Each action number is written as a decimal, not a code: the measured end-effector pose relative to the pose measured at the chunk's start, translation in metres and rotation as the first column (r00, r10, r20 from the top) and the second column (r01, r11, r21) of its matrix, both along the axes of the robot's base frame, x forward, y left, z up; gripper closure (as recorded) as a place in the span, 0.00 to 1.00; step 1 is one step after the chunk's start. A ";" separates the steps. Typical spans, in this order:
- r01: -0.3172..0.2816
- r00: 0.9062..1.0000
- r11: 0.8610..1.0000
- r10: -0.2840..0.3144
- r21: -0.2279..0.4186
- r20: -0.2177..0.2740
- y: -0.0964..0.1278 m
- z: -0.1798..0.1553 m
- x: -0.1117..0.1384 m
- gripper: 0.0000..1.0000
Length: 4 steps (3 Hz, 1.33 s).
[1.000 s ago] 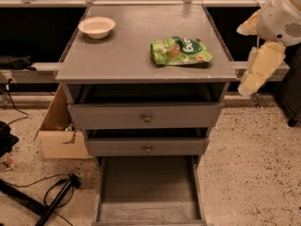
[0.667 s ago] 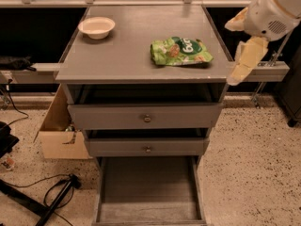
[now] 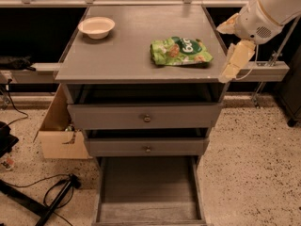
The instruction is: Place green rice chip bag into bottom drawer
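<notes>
The white robot arm (image 3: 269, 12) is angled down at the right edge of the grey wooden bench (image 3: 127, 53).
The cream gripper (image 3: 236, 62) is held just off that edge; its jaws are spread fully open. The crinkly bright-green rice chip bag (image 3: 181, 51) is laid on the bench's right half, and the long shallow grey bottom drawer (image 3: 148, 192) is pulled out at its base.

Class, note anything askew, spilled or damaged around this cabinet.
Nothing spilled or damaged. The bottom drawer stands pulled out; the green rice chip bag lies on the cabinet top, the gripper beside its right edge.
</notes>
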<state>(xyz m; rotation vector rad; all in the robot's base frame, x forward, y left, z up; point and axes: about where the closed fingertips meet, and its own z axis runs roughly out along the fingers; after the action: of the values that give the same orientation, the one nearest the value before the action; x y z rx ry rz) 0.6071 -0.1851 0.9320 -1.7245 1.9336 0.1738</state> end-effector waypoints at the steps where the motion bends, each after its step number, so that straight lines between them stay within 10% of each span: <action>1: -0.040 0.998 0.998 0.038 0.046 0.042 0.015 -0.004 0.037 0.00; 4: -0.117 0.992 0.963 0.104 0.241 0.066 0.101 -0.053 0.167 0.02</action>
<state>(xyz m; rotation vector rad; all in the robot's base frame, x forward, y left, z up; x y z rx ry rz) 0.7742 -0.0844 0.8793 -1.6553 1.6996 0.3872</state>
